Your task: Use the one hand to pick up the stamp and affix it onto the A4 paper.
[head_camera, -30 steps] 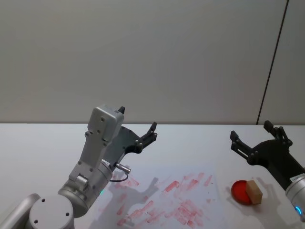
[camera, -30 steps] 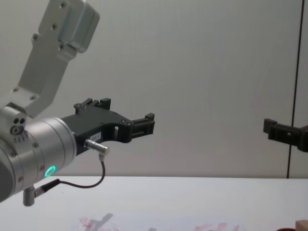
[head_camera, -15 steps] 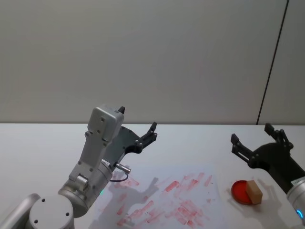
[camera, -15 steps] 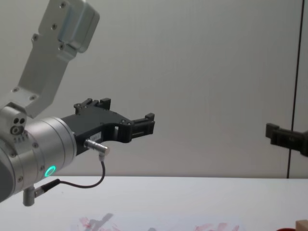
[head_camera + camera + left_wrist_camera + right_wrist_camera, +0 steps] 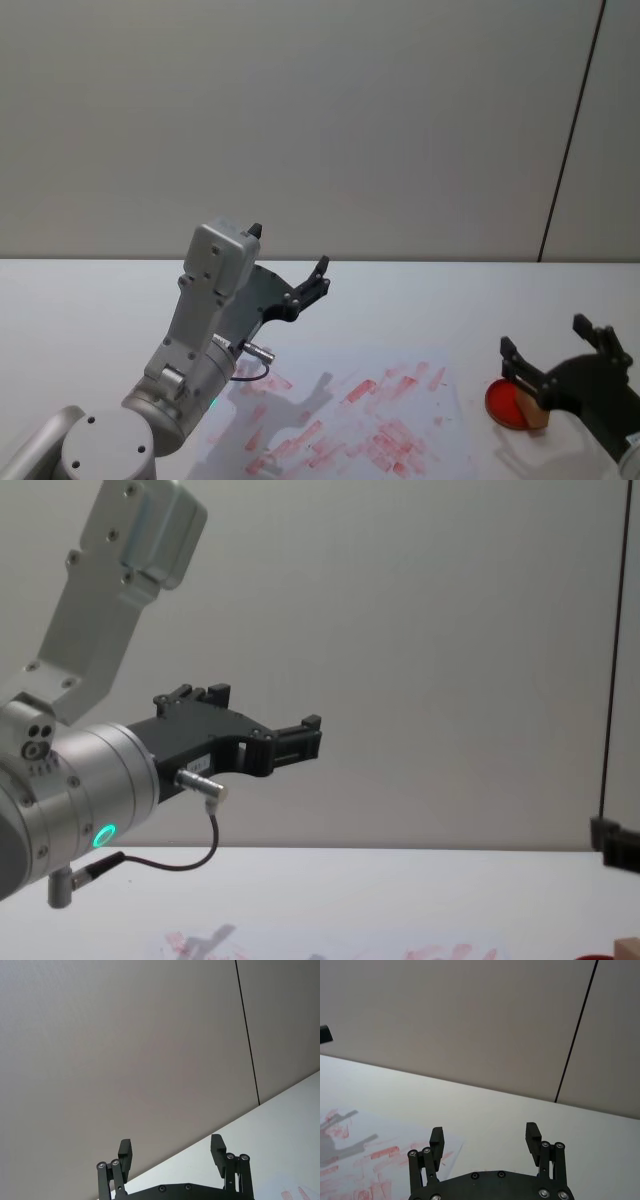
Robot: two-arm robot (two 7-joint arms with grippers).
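The white counter (image 5: 80, 300) runs across the scene, and the A4 paper (image 5: 350, 420) lies flat on it, covered in smudgy red-pink prints that crowd toward its near right part. The left claw (image 5: 289, 249), on a thick silver-grey arm, is held in the air above the paper's far left corner. It points away from the robot, with its two black fingers spread wide and nothing between them. The right claw (image 5: 545, 337) sits low, beyond the paper's right edge. It is also spread wide and empty, and in the right wrist view its fingertips stand well apart, with the paper's printed corner lying beyond them. Just off the paper's right edge, a round red ink pad (image 5: 500, 405) rests on the counter. The stamp (image 5: 528, 407), a small light-brown wooden block, sits at the side of that pad farther from the paper. It is partly hidden behind the right claw's dark body and is not gripped.
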